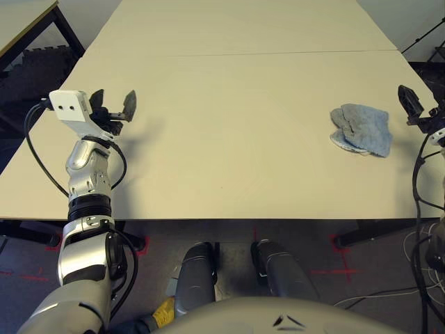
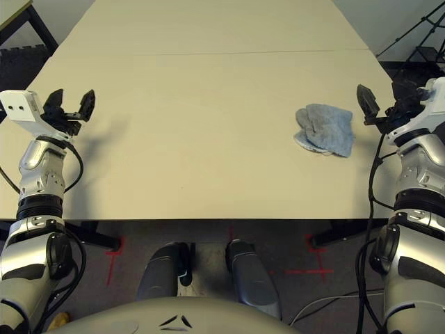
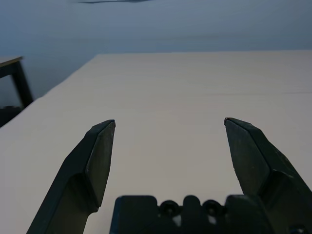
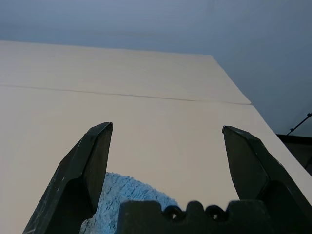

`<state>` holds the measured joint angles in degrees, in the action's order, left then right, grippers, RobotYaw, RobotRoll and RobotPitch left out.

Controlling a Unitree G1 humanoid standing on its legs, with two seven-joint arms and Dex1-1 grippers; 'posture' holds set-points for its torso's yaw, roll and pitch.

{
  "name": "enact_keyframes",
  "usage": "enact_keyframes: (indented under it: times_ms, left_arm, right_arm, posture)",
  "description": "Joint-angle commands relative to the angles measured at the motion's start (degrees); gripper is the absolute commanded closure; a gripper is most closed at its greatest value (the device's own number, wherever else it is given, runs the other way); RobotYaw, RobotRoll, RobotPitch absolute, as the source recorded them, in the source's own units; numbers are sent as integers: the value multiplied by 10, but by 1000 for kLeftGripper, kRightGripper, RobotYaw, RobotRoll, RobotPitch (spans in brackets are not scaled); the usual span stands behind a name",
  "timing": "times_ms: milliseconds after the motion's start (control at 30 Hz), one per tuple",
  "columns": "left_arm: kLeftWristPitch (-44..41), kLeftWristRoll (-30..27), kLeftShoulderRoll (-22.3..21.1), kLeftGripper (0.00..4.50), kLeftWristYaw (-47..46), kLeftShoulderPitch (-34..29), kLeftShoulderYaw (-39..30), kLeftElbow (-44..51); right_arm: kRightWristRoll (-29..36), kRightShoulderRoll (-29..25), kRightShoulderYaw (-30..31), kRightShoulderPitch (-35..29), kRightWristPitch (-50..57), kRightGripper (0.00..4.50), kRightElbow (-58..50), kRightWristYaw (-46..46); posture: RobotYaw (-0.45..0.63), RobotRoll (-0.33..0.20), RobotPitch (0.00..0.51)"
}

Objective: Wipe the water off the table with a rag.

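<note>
Rag point(image 1: 361, 130): soft, light, limp fuzzy cloth, bunched near the table's point(image 1: 229, 139) right edge; best pinched at its raised middle fold; both jaws spread open, empty.

No text, label, brand, number or sign can be read anywhere in these views. The table point(image 1: 229, 139) carries no print, the rag point(image 1: 361, 129) bears no tag, and the white housing behind the left gripper point(image 1: 112, 103) shows two small dark holes rather than lettering. Red cross marks on the floor below the table spell nothing.
</note>
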<state>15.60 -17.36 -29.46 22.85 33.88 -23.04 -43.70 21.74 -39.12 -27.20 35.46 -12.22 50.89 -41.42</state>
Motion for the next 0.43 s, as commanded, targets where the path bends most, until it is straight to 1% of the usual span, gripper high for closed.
enact_keyframes:
  times_ms: [33, 233, 433]
  left_arm:
    - [18, 11, -11, 0, -24, 15, -6, -23]
    - [29, 13, -16, 0, -24, 23, -2, -41]
    - [33, 14, -21, 0, -23, 24, -4, -45]
  right_arm:
    - [5, 12, 2, -1, -13, 11, 2, -6]
    - [3, 31, 9, 2, -14, 11, -7, -11]
    - [4, 37, 15, 0, -13, 11, -15, -12]
  posture:
    - [-186, 0, 141]
    - [-177, 0, 144]
    - [-175, 0, 141]
